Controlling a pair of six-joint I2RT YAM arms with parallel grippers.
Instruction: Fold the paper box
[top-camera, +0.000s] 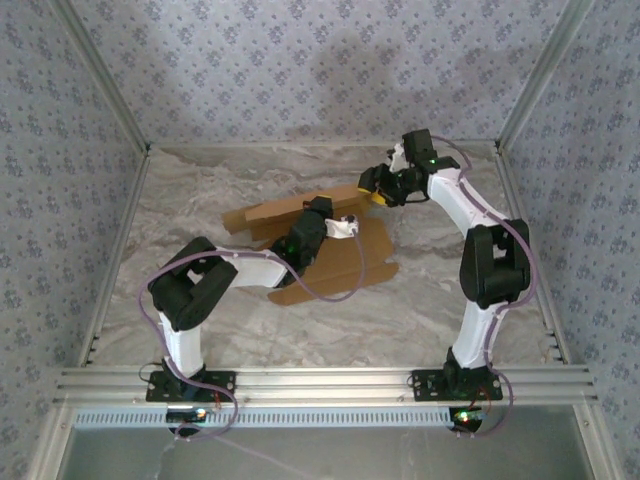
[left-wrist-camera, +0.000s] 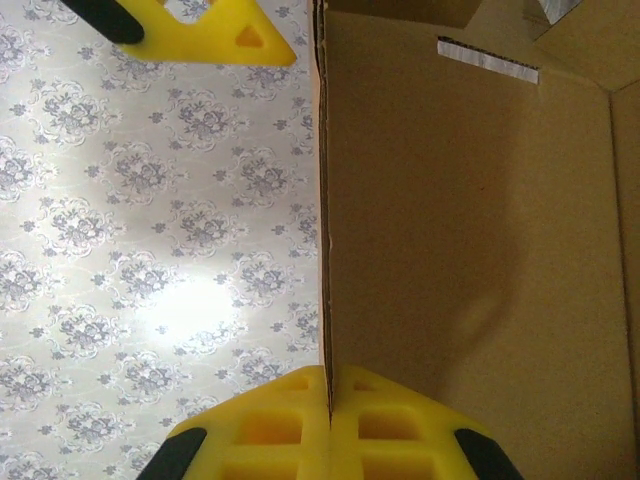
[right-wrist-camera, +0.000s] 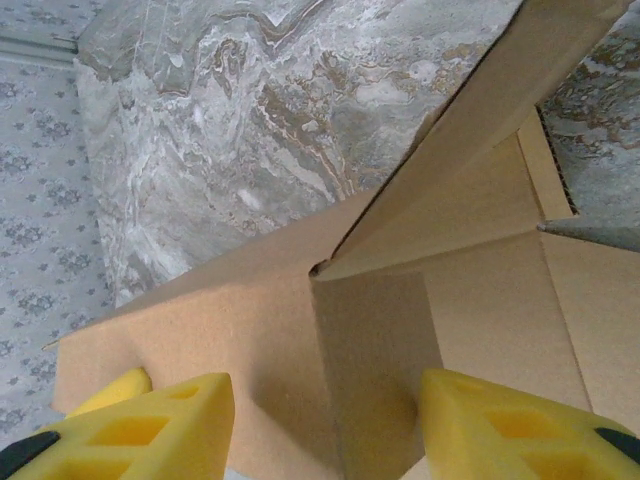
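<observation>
The paper box (top-camera: 345, 265) is tan cardboard, lying partly unfolded on the middle of the marble table. My left gripper (top-camera: 349, 226) reaches over it. In the left wrist view, this gripper (left-wrist-camera: 328, 405) is shut on the thin edge of an upright panel (left-wrist-camera: 460, 250). My right gripper (top-camera: 377, 193) is at the box's far right corner. Its yellow fingers (right-wrist-camera: 155, 420) are open in the right wrist view, on either side of a small upright flap (right-wrist-camera: 375, 360). The flap stands close to the right finger, and I cannot tell whether they touch.
A yellow finger of the right gripper (left-wrist-camera: 215, 30) shows at the top of the left wrist view, left of the panel. Wallpapered walls and metal frame posts (top-camera: 105, 90) enclose the table (top-camera: 200, 190). An aluminium rail (top-camera: 320, 380) runs along the near edge.
</observation>
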